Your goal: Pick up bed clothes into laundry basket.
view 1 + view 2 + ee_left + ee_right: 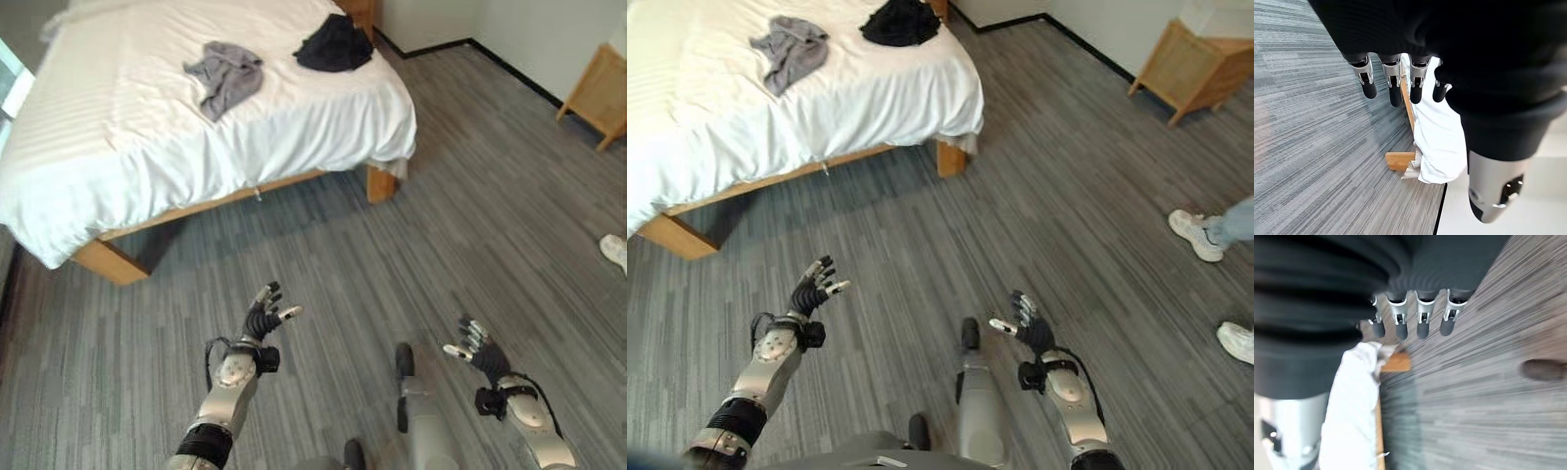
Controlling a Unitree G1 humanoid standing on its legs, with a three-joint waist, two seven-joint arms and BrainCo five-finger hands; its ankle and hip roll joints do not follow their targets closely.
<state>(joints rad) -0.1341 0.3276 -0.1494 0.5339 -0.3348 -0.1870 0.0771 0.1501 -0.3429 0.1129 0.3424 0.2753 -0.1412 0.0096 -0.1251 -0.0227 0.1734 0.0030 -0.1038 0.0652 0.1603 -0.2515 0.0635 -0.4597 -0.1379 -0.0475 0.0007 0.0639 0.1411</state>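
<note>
Unlabelled grey garment [225, 76] (bed [118, 147])

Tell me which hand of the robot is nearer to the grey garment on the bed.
Left. The left hand hangs open over the floor, short of the bed, roughly below the grey garment. The right hand, also open, is farther off, lower and toward the right side.
</note>
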